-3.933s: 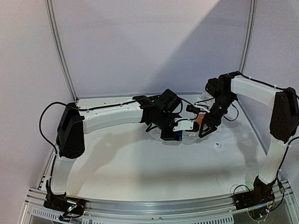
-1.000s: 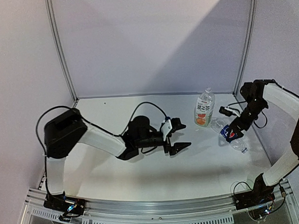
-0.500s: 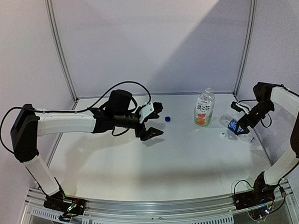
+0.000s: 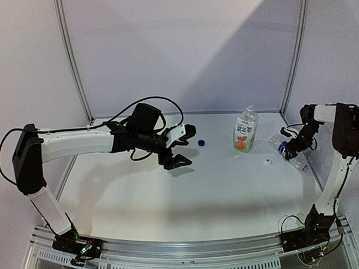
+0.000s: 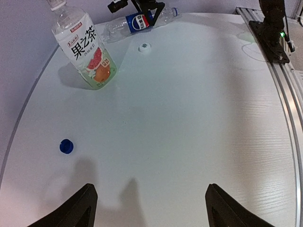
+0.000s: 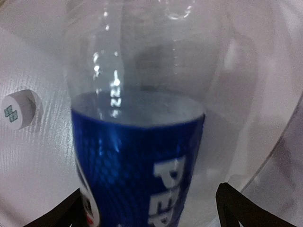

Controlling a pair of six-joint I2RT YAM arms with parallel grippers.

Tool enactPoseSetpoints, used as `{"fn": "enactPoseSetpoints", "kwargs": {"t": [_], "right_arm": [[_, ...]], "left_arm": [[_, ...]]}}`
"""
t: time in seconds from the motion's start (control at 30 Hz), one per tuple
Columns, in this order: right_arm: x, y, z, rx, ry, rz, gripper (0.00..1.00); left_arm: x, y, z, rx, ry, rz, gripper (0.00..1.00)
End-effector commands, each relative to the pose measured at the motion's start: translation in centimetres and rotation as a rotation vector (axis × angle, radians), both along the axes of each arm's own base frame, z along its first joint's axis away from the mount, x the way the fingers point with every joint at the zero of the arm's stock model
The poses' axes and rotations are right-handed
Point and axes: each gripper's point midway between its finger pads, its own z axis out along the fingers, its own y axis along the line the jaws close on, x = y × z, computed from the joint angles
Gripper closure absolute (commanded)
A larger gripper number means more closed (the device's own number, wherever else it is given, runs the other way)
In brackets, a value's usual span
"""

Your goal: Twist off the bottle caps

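Top view overlooks the whole table [image 4: 228,192]; right wrist views the Pepsi bottle [image 6: 137,156] close up (left wrist, from afar).

The Pepsi bottle [image 6: 142,71] is clear, glossy plastic; the table [image 5: 189,118] is matt white, faintly grained.

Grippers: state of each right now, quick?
Left gripper: open, holding nothing.
Right gripper: open, straddling the lying Pepsi bottle, not closed on it.
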Motion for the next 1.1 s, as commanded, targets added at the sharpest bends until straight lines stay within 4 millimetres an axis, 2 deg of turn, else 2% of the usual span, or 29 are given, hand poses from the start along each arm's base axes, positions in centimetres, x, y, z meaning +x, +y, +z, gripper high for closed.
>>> {"fn": "enactPoseSetpoints", "kwargs": {"t": [0.0, 0.13, 0.23, 0.3, 0.4, 0.5, 0.57, 0.63, 0.73, 0.8, 0.97, 1.07], "right_arm": [[-1.5, -1.1, -2.4, -0.026, 0.086, -0.031, 0.1], [-2.5, -1.6, -2.6, -0.043, 0.116, -0.079, 0.22], [-4.1, -0.5, -1.6, 0.014, 0.165, -0.116, 0.38], [-5.6, 1.2, 0.0, 0.102, 0.189, -0.15, 0.44], [-8.4, 4.3, 2.1, 0.243, 0.223, -0.204, 0.45], [-11.4, 7.6, 5.7, 0.403, 0.228, -0.234, 0.45], [-13.3, 9.6, 7.7, 0.501, 0.253, -0.249, 0.44], [-14.5, 10.4, 9.0, 0.507, 0.245, -0.195, 0.44], [-14.9, 11.1, 11.8, 0.544, 0.241, -0.155, 0.44], [-13.8, 11.0, 13.2, 0.555, 0.211, -0.133, 0.43], [-12.2, 12.5, 16.8, 0.65, 0.172, -0.092, 0.41], [-10.8, 13.6, 18.0, 0.757, 0.158, -0.108, 0.41]], "left_arm": [[0.2, 1.1, 0.8, 0.023, -0.022, 0.013, 0.19], [0.4, 1.0, 1.4, 0.027, -0.062, -0.009, 0.19], [0.7, 0.6, 2.6, 0.032, -0.147, -0.064, 0.19], [1.3, 0.2, 3.5, 0.043, -0.228, -0.095, 0.19], [2.4, -0.4, 4.9, 0.072, -0.363, -0.145, 0.18], [3.3, -1.0, 6.7, 0.09, -0.479, -0.163, 0.18], [3.2, -1.6, 8.1, 0.085, -0.553, -0.177, 0.17], [2.7, -2.4, 9.4, 0.075, -0.635, -0.194, 0.17], [1.0, -3.8, 10.4, 0.065, -0.757, -0.251, 0.18], [0.0, -4.8, 10.9, 0.048, -0.826, -0.285, 0.18], [-0.2, -7.0, 14.0, -0.046, -0.984, -0.275, 0.17], [-0.2, -7.9, 14.4, -0.061, -1.002, -0.274, 0.18]]}}
